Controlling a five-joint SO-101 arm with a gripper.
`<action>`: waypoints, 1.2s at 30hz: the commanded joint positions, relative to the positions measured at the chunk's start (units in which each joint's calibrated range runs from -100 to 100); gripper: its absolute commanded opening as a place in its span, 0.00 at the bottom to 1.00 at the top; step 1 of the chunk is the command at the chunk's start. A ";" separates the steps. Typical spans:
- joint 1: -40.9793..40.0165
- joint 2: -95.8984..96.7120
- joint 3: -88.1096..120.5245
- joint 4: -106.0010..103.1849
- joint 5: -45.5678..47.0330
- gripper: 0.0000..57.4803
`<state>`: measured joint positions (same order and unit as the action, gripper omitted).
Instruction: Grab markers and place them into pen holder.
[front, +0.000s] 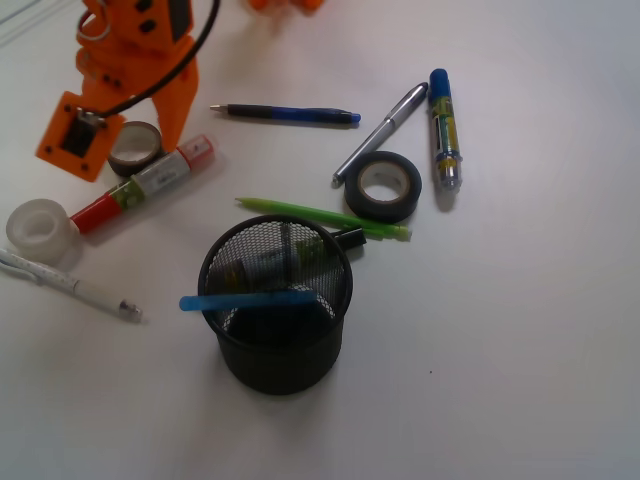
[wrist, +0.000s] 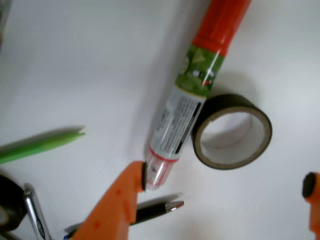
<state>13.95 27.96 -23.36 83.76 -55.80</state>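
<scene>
Near the desk's left edge: red marker (front: 140, 187) lying flat, long axis diagonal, red cap toward the left edge, beside a black tape roll (front: 135, 146). Gripper (wrist: 227, 182) fingers spread wide, one fingertip (wrist: 143, 176) touching the marker's butt end. Pen holder (front: 277, 305) upright toward the front edge.

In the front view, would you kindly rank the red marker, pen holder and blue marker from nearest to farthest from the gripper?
1. Red marker, right beside the gripper.
2. Pen holder, lower centre.
3. Blue marker, far right.
</scene>
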 joint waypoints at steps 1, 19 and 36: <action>-0.98 2.85 0.81 -5.37 -1.27 0.60; -1.05 21.29 -20.57 -8.17 2.10 0.60; 0.82 28.94 -29.36 -8.17 5.47 0.10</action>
<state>15.13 57.14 -50.40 75.55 -51.21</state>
